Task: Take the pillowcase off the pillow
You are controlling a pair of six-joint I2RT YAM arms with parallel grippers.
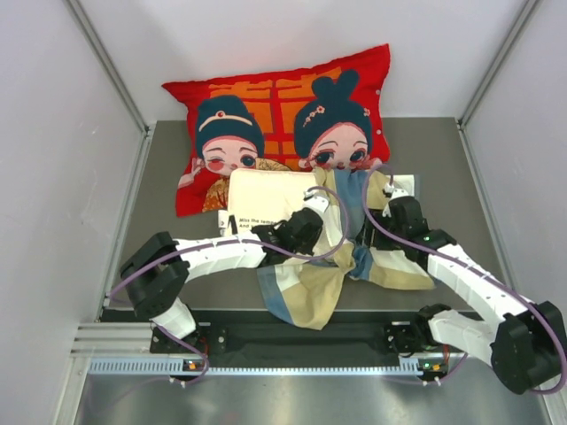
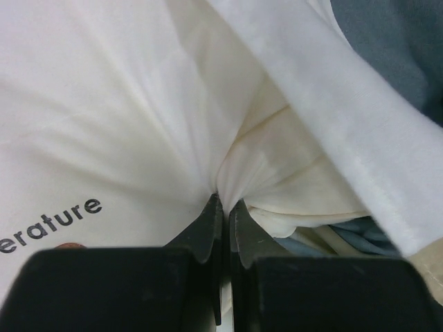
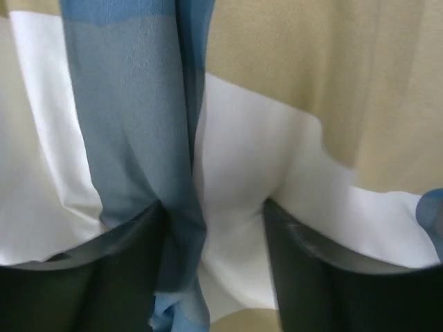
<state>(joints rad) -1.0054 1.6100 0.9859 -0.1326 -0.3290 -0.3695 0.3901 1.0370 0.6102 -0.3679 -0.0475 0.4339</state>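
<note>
Pillow: the pillow (image 1: 264, 197) lies mid-counter, just in front of the red cushion (image 1: 275, 88). Its long axis runs left to right, and its bare printed face points up.
Pillowcase: the pillowcase (image 1: 306, 288) is bunched at the pillow's right end. From there it spills toward the near edge of the counter (image 1: 443, 159) and out to the right.
Left end effector: the left end effector (image 2: 223, 206) is closed, pinching a pucker of the pillow's cream cloth near its right end.
Right end effector: the right end effector (image 3: 214, 221) stands apart over the checked cloth. A blue fold lies against one finger, and nothing is clamped.
Key relation: the cover lies directly under the right arm, which is the nearer one. The pillow sits to that arm's left.
Judgement: the cover looks mostly off. It should slide rightward, along the pillow's length, while the left arm anchors the pillow.
</note>
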